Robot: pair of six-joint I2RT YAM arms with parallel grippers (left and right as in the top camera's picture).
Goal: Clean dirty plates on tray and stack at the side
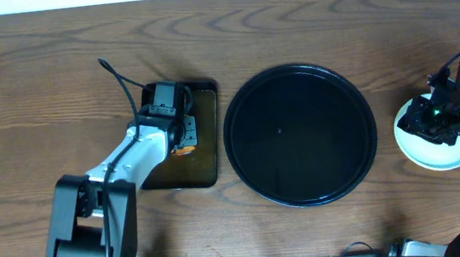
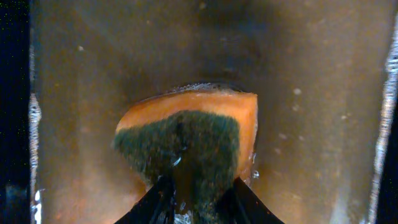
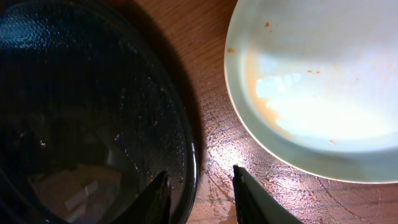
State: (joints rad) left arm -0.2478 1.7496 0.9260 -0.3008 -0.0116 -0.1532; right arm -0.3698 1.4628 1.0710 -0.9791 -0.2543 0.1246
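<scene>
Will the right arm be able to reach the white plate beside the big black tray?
Probably yes. The right tool hangs open and empty right beside the plate, over bare table between it and the round tray, and nothing blocks the way.

round tray [image 1: 300, 138]: open from above | right: narrow table strip [image 1: 385, 129] before plate [image 1: 425, 151] | left: sponge tray [image 1: 206, 161] alongside

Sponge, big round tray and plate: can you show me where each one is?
sponge [image 2: 183, 143]: left wrist view, on its dark green scrubby side.
round black tray [image 1: 299, 134]: overhead view, on its bare middle.
plate [image 3: 323, 68]: right wrist view, on its pale inside.
</scene>
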